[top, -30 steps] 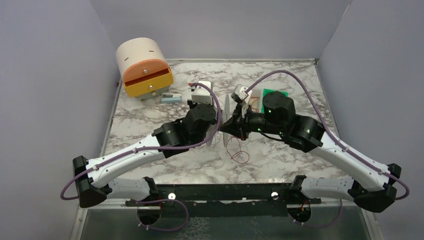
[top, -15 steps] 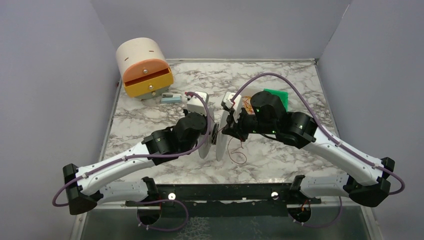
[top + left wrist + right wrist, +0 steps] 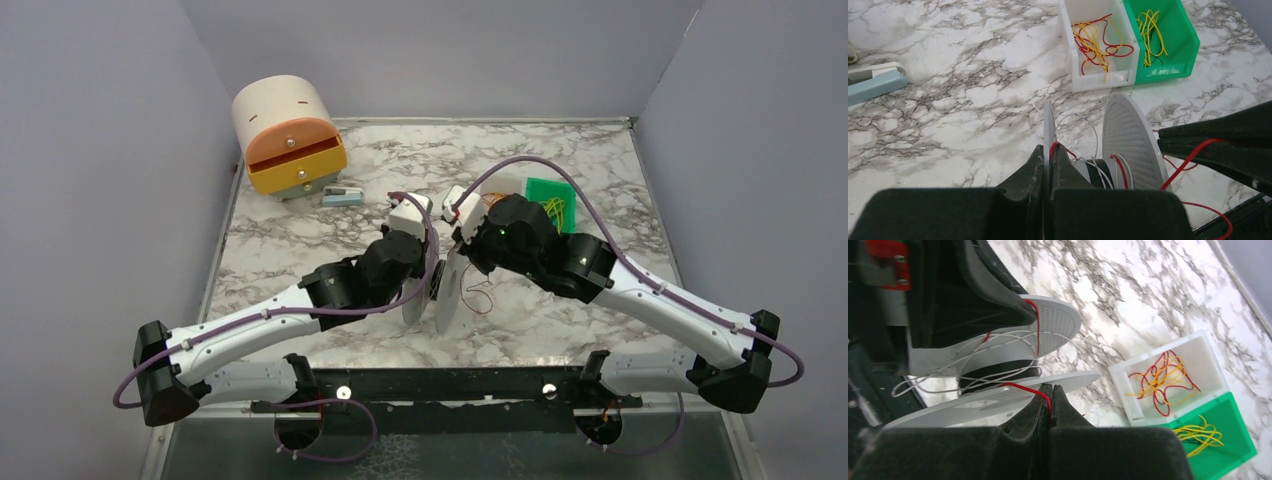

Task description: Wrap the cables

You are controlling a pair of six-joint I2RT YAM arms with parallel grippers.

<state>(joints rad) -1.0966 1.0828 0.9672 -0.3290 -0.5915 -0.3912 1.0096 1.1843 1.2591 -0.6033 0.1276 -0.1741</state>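
The pale grey spool (image 3: pixel 447 296) stands on edge between my arms. My left gripper (image 3: pixel 1048 151) is shut on its thin near flange (image 3: pixel 1048 120), with a bit of red cable (image 3: pixel 1058 145) pinched beside it. The perforated far flange (image 3: pixel 1126 134) and the black core with red and white turns show beyond it. My right gripper (image 3: pixel 1050 399) is shut on a red cable (image 3: pixel 1020 386) that runs over a spool flange (image 3: pixel 983 402). The same cable (image 3: pixel 1193 156) leads into the right fingers (image 3: pixel 1220 142). A loose red loop (image 3: pixel 482 299) lies on the table.
A white bin (image 3: pixel 1066 47) holds red and yellow wires and a green bin (image 3: pixel 1183 37) holds yellow-green wires; the green bin shows behind the right arm (image 3: pixel 545 190). A cream and orange drawer box (image 3: pixel 290 140) and a pale blue stapler (image 3: pixel 342 196) stand at the back left.
Both arms have lowered the spool a little. The right arm has turned, uncovering more of the green bin. Both grippers have stayed shut.
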